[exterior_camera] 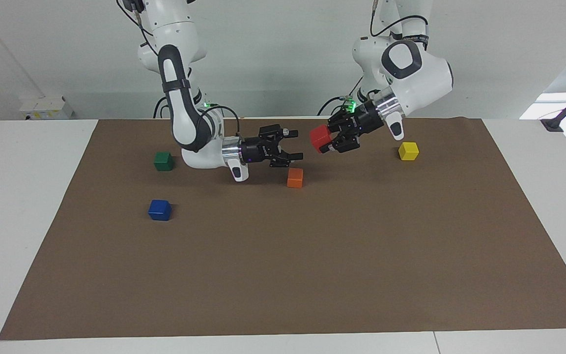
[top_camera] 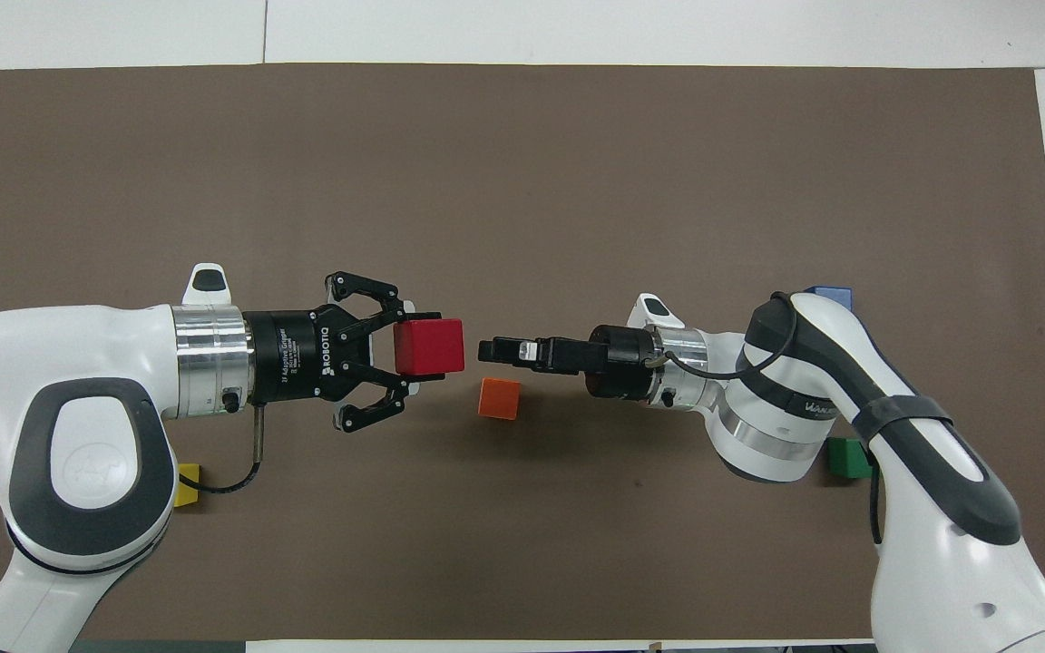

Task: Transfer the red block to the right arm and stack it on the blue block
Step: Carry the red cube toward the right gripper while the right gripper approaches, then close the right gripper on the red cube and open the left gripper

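Observation:
The red block (exterior_camera: 320, 137) (top_camera: 429, 346) hangs in the air over the brown mat, with my left gripper (exterior_camera: 327, 140) (top_camera: 421, 346) shut on it. My right gripper (exterior_camera: 297, 145) (top_camera: 488, 349) is open and points at the red block, a small gap away, hovering well above the orange block (exterior_camera: 295, 177) (top_camera: 499, 398). The blue block (exterior_camera: 159, 210) (top_camera: 831, 294) sits on the mat toward the right arm's end; in the overhead view the right arm hides most of it.
A green block (exterior_camera: 163, 161) (top_camera: 849, 458) lies nearer to the robots than the blue block. A yellow block (exterior_camera: 408, 151) (top_camera: 185, 483) lies toward the left arm's end, partly under the left arm in the overhead view. The brown mat (exterior_camera: 312, 275) covers the table.

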You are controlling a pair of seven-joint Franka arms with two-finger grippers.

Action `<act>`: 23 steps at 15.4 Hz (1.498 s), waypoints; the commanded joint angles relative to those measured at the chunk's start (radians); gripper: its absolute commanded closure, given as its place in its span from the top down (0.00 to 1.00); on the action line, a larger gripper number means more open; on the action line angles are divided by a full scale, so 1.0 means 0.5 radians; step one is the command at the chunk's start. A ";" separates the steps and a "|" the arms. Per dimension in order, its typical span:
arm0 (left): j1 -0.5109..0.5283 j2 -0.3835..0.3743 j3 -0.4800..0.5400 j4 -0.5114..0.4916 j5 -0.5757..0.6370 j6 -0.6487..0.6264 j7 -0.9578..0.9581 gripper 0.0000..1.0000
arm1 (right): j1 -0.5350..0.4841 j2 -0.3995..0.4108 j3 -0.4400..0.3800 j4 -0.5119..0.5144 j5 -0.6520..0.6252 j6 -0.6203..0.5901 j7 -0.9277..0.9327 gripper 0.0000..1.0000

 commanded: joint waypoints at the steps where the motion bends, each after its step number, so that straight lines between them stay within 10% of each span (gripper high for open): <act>1: -0.084 -0.052 0.021 -0.067 -0.124 0.048 0.061 0.00 | 0.072 0.022 0.001 0.073 0.110 0.080 0.033 1.00; 20: -0.103 -0.024 0.021 -0.092 -0.228 0.064 0.065 0.00 | 0.139 0.022 0.038 0.103 0.215 0.077 0.085 1.00; 23: -0.103 -0.024 0.021 -0.092 -0.228 0.064 0.068 0.00 | 0.139 0.022 0.038 0.103 0.211 0.074 0.097 0.80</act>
